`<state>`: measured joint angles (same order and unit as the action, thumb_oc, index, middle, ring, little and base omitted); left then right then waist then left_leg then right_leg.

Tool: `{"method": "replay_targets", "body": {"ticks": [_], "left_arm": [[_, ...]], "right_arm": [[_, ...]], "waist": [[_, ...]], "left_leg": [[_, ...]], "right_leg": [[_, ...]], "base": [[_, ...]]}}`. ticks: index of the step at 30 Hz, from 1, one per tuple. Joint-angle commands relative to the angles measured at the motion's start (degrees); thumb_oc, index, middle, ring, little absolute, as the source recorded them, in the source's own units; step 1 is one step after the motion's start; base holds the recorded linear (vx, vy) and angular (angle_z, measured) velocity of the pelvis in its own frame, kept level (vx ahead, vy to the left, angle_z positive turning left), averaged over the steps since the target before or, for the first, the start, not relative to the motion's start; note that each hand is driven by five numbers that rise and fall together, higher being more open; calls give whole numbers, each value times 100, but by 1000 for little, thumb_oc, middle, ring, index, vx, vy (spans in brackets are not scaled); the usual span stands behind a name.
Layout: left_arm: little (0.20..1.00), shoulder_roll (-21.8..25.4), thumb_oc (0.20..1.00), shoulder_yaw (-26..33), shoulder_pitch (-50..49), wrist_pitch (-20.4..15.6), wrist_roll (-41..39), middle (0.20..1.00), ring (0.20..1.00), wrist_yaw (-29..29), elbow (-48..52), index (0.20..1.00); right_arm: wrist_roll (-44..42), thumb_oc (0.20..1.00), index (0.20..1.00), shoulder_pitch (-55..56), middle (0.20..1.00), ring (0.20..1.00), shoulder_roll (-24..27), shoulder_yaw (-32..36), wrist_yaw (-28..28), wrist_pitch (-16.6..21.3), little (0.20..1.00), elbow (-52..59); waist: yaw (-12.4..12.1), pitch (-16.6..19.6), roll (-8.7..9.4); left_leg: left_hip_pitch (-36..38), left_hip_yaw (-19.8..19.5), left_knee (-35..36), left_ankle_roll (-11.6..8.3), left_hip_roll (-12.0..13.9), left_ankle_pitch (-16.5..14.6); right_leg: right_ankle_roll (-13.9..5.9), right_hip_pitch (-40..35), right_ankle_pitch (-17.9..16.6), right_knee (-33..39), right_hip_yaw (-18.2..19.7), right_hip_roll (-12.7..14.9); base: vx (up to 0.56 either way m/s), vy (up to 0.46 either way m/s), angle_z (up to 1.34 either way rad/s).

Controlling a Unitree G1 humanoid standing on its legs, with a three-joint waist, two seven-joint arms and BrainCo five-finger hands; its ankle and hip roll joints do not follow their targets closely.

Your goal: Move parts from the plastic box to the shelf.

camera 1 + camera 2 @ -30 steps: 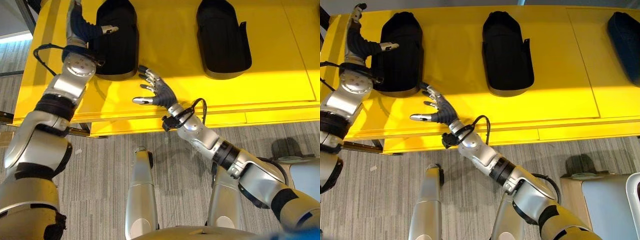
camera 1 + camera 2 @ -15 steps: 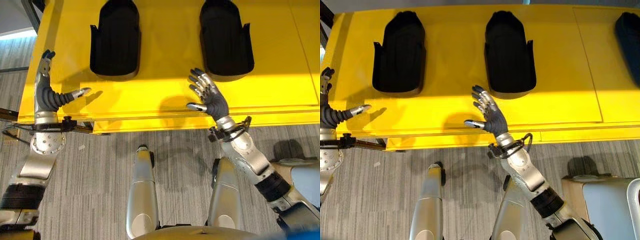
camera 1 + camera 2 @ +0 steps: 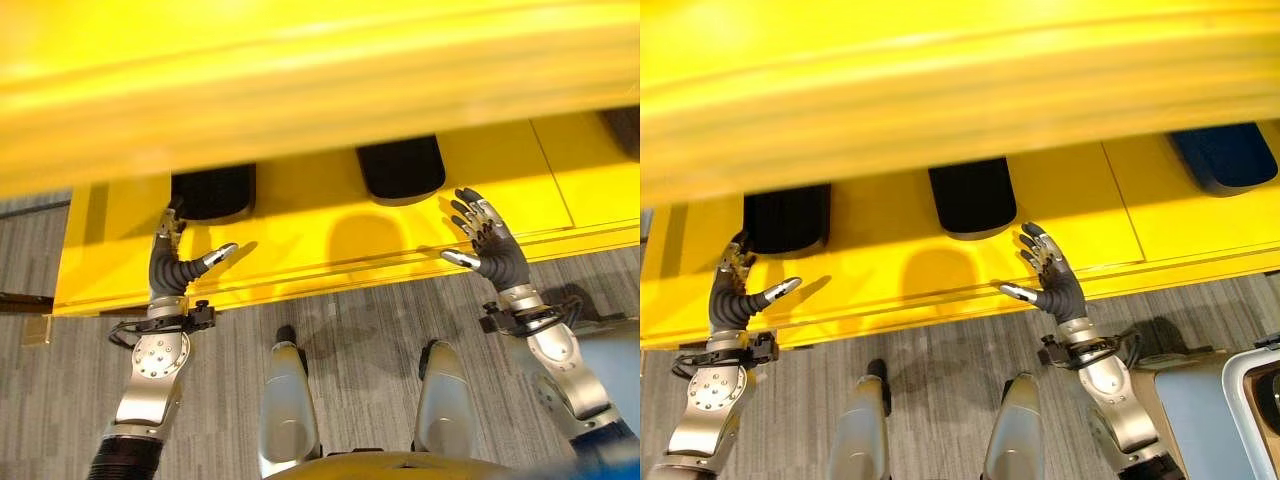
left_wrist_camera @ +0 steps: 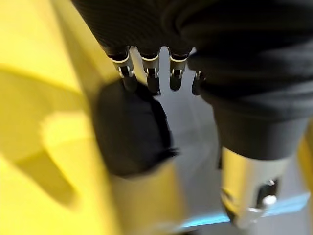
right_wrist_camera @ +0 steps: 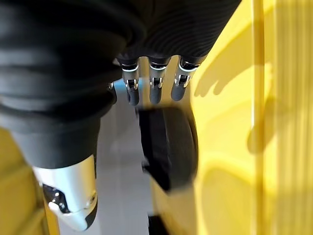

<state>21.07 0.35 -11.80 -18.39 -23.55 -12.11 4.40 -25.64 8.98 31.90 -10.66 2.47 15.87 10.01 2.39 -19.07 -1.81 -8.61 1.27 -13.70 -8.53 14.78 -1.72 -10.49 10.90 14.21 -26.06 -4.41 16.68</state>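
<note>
Pulled back from the shelf since half a second ago — both hands now wider apart, whole view shifted with the camera, so an upper yellow shelf board (image 3: 300, 90) covers the top of the picture and hides the far halves of the parts.

Left eye view: left hand (image 3: 172, 268) raised over the front edge of the yellow shelf (image 3: 320, 240), fingers straight up, thumb out to the side, holding nothing. Right hand (image 3: 490, 250) likewise spread, palm toward the shelf, empty, near the front lip. Two black moulded parts on the shelf surface behind them: left part (image 3: 212, 190) just beyond the left hand's fingertips, middle part (image 3: 400, 168) between the two hands and further back. Both dark, matte, rounded at the near end, lying flat.

Right eye view: same hands, same two parts, plus a dark blue part (image 3: 1225, 155) further along the shelf to the right, well apart from the right hand (image 3: 1052, 285). Also a pale box corner (image 3: 1250, 400) on the floor at the lower right.

Left wrist view: fingers straight and relaxed, nothing between them; black part beyond the fingertips on yellow.

Right wrist view: fingers straight, thumb apart — empty; black part (image 5: 168, 147) past them on the shelf.
</note>
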Motion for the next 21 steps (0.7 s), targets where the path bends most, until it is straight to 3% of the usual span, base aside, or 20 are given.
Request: {"method": "replay_targets", "body": {"ticks": [1,2,3,4,6,8,9,10,13,14,16,18,19,20,21], "left_arm": [[1000,668,1000,-135,457,-263,-569,1000,1000,515,-191,1000],[1000,613,1000,-180,338,-212,-568,1000,1000,618,-164,1000],[1000,613,1000,-180,338,-212,-568,1000,1000,618,-164,1000],[1000,490,1000,-270,250,-160,-783,1000,1000,758,-166,1000],[1000,387,1000,-381,186,-105,-856,1000,1000,897,-211,1000],[1000,338,1000,-511,121,-28,-935,1000,1000,1031,-175,1000],[1000,189,1000,-652,1,80,-1129,1000,1000,1226,-140,1000],[1000,186,1000,-655,-3,80,-1131,1000,1000,1229,-140,1000],[1000,98,1000,-738,-39,124,-1211,1000,1000,1350,-145,1000],[1000,82,1000,-778,18,125,-1182,1000,1000,1371,-236,1000],[1000,50,1000,-766,85,129,-1220,1000,1000,1400,-290,1000],[1000,24,1000,-739,79,97,-1181,1000,1000,1380,-301,1000],[1000,23,1000,-739,82,97,-1181,1000,1000,1380,-301,1000],[1000,-33,1000,-735,96,102,-1165,1000,1000,1378,-299,1000],[1000,-41,1000,-705,30,104,-1121,1000,1000,1402,-284,1000]], "right_arm": [[186,1000,1000,-635,1000,1000,-88,30,-85,366,1000,48],[146,1000,1000,-534,1000,1000,-64,114,-148,358,1000,-4],[146,1000,1000,-534,1000,1000,-64,114,-148,358,1000,-4],[198,1000,1000,-438,1000,1000,-19,156,-183,322,1000,7],[159,1000,1000,-352,1000,1000,29,221,-234,317,1000,-26],[173,1000,1000,-277,1000,1000,97,253,-291,300,1000,1],[167,1000,1000,-118,1000,1000,224,300,-428,293,1000,72],[166,1000,1000,-109,1000,1000,229,304,-430,291,1000,77],[168,1000,1000,68,1000,1000,318,387,-490,269,1000,107],[216,1000,1000,121,1000,1000,362,426,-466,280,1000,91],[260,1000,1000,126,1000,1000,344,416,-407,246,1000,10],[275,1000,1000,143,1000,1000,303,407,-429,220,1000,-10],[276,1000,1000,141,1000,1000,303,409,-429,219,1000,-9],[294,1000,1000,127,1000,1000,251,384,-457,178,1000,-42],[277,1000,1000,108,1000,1000,208,358,-499,162,1000,-77]], "waist": [[-33,280,24],[1,429,-21],[1,429,-21],[23,550,-104],[61,702,-162],[70,772,-202],[75,939,-255],[75,945,-265],[95,1055,-331],[126,1084,-321],[183,1112,-271],[209,1119,-193],[205,1129,-205],[136,1150,-88],[79,1134,-18]], "left_leg": [[-508,-239,-553,-5,172,206],[-225,-167,-144,-34,257,483],[-225,-167,-144,-34,257,483],[93,-105,263,-72,366,894],[307,-50,554,-93,450,1153],[465,-96,682,-150,557,1599],[570,-128,896,-260,713,2217],[578,-130,920,-266,722,2234],[547,-149,1004,-396,791,2949],[453,41,915,-469,872,3171],[420,252,955,-405,842,3169],[459,244,847,-189,411,2613],[437,245,843,-182,420,2620],[395,58,783,141,-277,1673],[398,-141,707,290,-716,1220]], "right_leg": [[243,617,-484,-541,83,-26],[237,440,-486,-327,18,-111],[237,440,-486,-327,18,-111],[254,257,-494,-127,-27,-243],[315,135,-453,20,-31,-371],[384,62,-433,44,-48,-486],[493,-71,-368,212,-96,-682],[498,-75,-372,221,-102,-691],[613,-255,-400,551,-193,-857],[684,-437,-449,822,-260,-895],[760,-598,-568,1207,-339,-952],[737,-804,-768,1618,-348,-974],[737,-799,-807,1654,-348,-986],[749,-913,-979,1925,-332,-979],[733,-988,-1044,2059,-262,-995]], "base": [[181,-99,-42],[131,-66,-17],[156,-105,-9],[100,-96,-6],[116,-101,-8],[89,-140,-12],[92,-166,-7],[90,-171,-5],[45,-103,-14],[62,-157,-6],[20,-217,22],[19,-180,24],[31,-185,0],[36,-211,-10],[62,-275,-15]]}}
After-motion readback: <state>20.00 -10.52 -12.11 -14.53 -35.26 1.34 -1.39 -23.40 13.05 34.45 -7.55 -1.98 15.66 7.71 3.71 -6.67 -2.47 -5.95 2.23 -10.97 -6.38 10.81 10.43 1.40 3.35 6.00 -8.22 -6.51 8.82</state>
